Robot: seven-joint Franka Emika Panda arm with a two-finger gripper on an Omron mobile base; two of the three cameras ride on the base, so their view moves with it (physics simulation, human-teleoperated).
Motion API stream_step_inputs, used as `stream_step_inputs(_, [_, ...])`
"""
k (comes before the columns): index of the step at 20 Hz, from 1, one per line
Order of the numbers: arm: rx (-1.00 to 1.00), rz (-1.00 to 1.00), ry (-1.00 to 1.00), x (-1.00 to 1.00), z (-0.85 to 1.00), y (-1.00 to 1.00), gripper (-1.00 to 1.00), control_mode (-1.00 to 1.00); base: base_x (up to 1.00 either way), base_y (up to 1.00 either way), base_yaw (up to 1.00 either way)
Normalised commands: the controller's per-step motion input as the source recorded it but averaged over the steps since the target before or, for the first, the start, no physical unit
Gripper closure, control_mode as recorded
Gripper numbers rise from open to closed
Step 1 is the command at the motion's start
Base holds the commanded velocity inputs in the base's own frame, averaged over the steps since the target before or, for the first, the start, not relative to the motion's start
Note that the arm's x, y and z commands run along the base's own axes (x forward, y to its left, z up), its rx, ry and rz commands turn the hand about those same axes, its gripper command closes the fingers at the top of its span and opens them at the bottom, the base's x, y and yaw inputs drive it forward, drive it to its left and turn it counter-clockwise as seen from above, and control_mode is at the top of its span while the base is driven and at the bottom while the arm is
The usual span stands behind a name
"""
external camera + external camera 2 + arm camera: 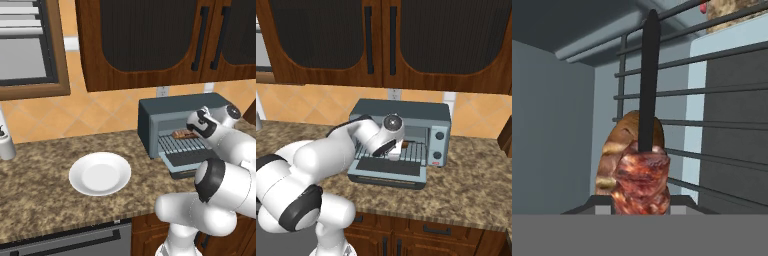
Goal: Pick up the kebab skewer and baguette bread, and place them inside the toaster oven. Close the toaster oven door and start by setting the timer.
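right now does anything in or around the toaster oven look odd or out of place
Nothing is spilled or damaged. The toaster oven stands with its door dropped open. In the hand view the kebab skewer is held between the gripper's fingers, in front of the baguette bread. The white plate sits bare on the counter.

Speckled brown granite bench (45, 200); dark wood upper cabinets (381, 40) at 12 o'clock; orange diamond-tiled backsplash (85, 112); wood-framed window (30, 47) at 10 o'clock.
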Motion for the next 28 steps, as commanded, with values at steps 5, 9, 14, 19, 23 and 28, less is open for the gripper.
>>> stream_step_inputs(5, [0.0,0.0,0.03,0.12,-0.02,0.0,-1.0,-1.0,0.0,0.0,0.0])
stream_step_inputs(9, [0.0,0.0,0.02,0.0,0.0,0.0,-1.0,-1.0,0.0,0.0,0.0])
stream_step_inputs(14, [0.0,0.0,0.0,-0.02,0.0,0.0,-1.0,-1.0,0.0,0.0,0.0])
stream_step_inputs(19, [-0.02,-0.01,0.03,-0.15,0.24,-0.06,-1.0,-1.0,0.0,0.0,0.0])
stream_step_inputs(23, [-0.06,0.0,0.07,-0.31,0.31,-0.29,-1.0,-1.0,0.0,0.0,0.0])
stream_step_inputs(28, [-0.11,0.12,0.01,-0.55,0.1,-0.19,-1.0,-1.0,0.0,0.0,0.0])
